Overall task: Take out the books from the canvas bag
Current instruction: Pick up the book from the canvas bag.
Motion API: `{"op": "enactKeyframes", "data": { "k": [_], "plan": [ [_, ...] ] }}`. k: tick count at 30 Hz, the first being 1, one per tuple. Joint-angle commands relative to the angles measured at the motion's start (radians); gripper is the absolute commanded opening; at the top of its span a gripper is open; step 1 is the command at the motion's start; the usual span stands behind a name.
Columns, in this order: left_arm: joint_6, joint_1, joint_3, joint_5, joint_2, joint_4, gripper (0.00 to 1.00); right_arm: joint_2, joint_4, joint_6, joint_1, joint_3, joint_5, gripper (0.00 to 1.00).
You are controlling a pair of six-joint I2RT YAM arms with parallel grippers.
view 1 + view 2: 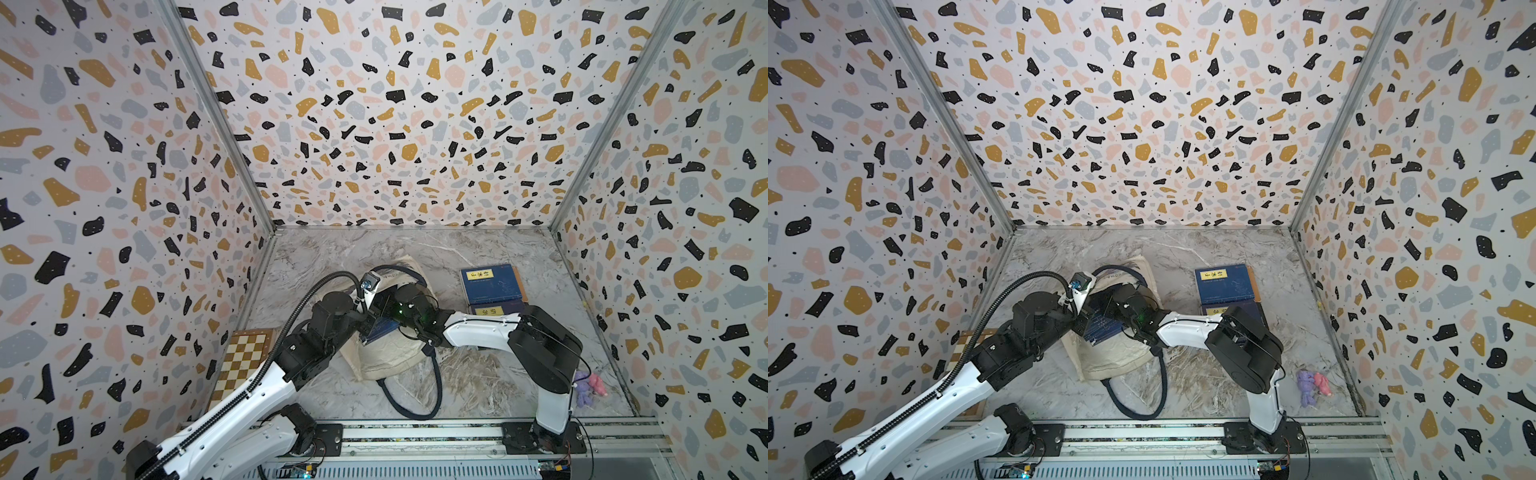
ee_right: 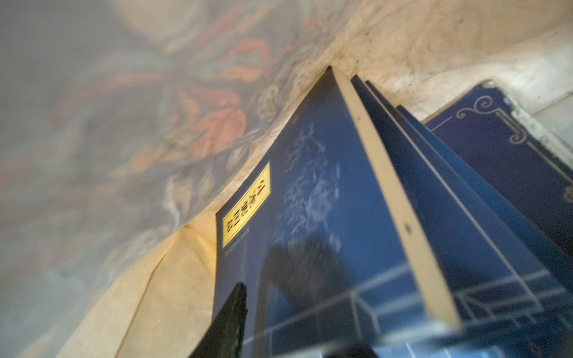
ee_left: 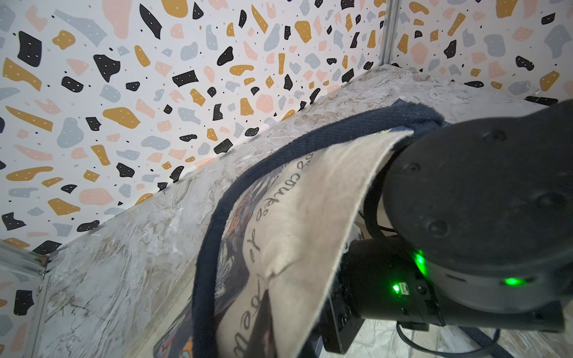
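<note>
- Canvas bag [image 1: 386, 357] – lies on its side mid-table, mouth turned toward the right arm. One navy handle [image 1: 432, 386] trails on the tabletop in front.
- Left gripper [image 1: 372, 307] – clamped tight on the bag's upper panel, it seems, holding the mouth raised. The left wrist view shows that panel arched up close to the lens.
- Books, in bag [image 2: 310, 201] – a stack of navy paperbacks, tilted and fanned against one another. Their long axis runs from the mouth into the bag, near ends toward the right gripper [image 2: 266, 279]. The top cover's yellow label [image 2: 246, 206] lies further in.
- Right gripper – inside the mouth, directly at the stack's near end, the nearer arm by far. Its jaws stand partly apart, with one finger blurred over the top cover. Whether it has hold of a book cannot be told.
- Books, out [image 1: 490, 284] – two lie flat at the table's right rear, well apart from the bag.
- Judgement – withdrawal should run straight back along the books' long axis.
</note>
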Motion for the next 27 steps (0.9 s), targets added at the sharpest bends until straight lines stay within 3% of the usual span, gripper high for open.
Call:
{"op": "enactKeyframes", "data": {
  "k": [1,6,14,27],
  "plan": [
    [0.011,-0.015,0.018,0.042,-0.036,0.138,0.00,0.012,0.074,0.001,-0.017,0.079,0.016,0.42],
    [0.010,-0.015,0.018,0.031,-0.030,0.139,0.00,0.032,0.065,-0.007,-0.009,0.099,-0.010,0.31],
    [0.002,-0.015,0.025,-0.050,-0.014,0.126,0.00,-0.066,0.045,-0.081,0.016,0.021,-0.015,0.09],
    [-0.021,-0.015,0.042,-0.117,0.042,0.099,0.00,-0.315,-0.028,-0.227,0.019,-0.128,-0.073,0.06]
  ]
}}
